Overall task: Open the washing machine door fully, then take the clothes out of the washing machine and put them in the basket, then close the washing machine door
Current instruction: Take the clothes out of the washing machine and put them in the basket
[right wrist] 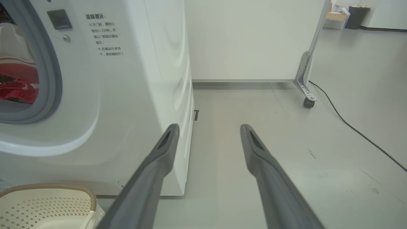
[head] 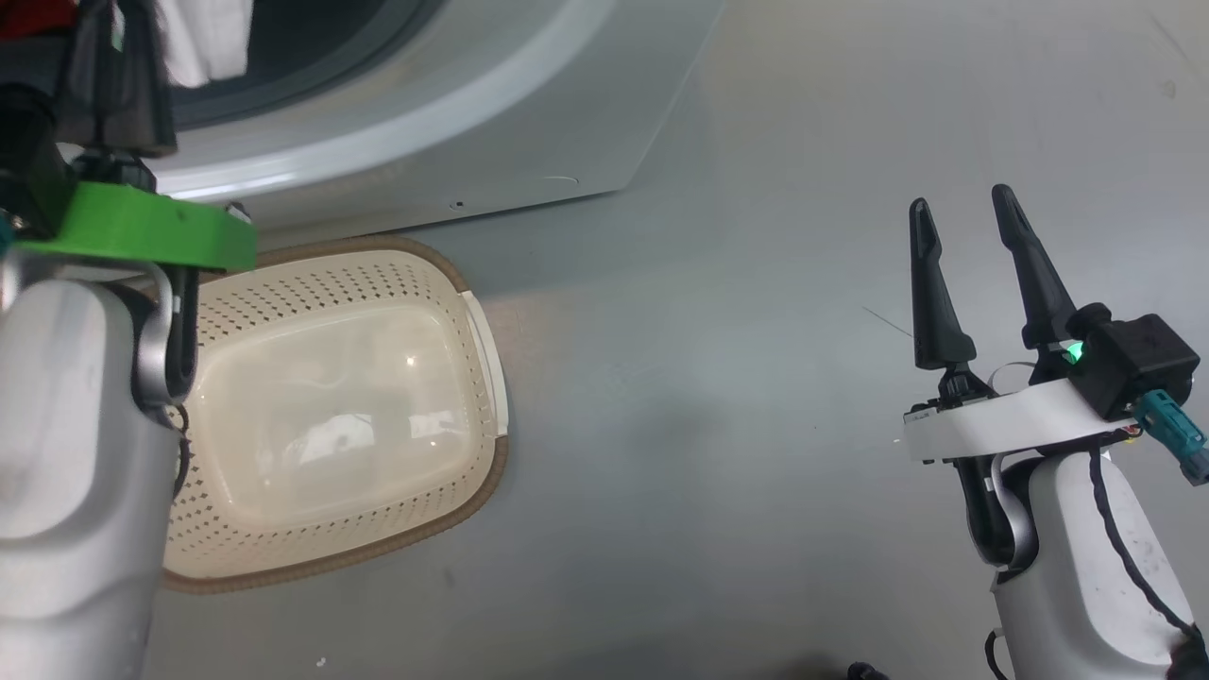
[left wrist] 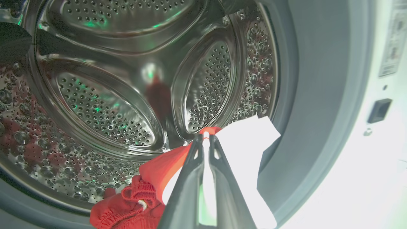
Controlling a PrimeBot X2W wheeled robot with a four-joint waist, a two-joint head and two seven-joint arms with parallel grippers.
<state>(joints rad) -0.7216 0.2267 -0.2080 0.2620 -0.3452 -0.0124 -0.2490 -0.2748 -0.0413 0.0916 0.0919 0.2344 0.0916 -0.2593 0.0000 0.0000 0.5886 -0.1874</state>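
Observation:
My left gripper (left wrist: pixel 206 136) reaches into the steel drum of the washing machine (left wrist: pixel 334 95) and is shut on the red and white clothes (left wrist: pixel 152 178), which hang at the drum's mouth. In the head view that arm rises at the left, with white fabric of the clothes (head: pixel 203 38) by its fingers. The cream basket (head: pixel 477 326) sits empty on the floor just below the machine's front (head: pixel 453 123). Off to the right my right gripper (head: pixel 962 212) hovers open over bare floor, holding nothing. The washing machine door is out of view.
A white panel on a castor (right wrist: pixel 308 101) stands behind the machine, with a black cable (right wrist: pixel 356 130) trailing across the grey floor (head: pixel 756 378). In the right wrist view the basket (right wrist: pixel 47 200) and the red clothes (right wrist: pixel 17 86) show at the left.

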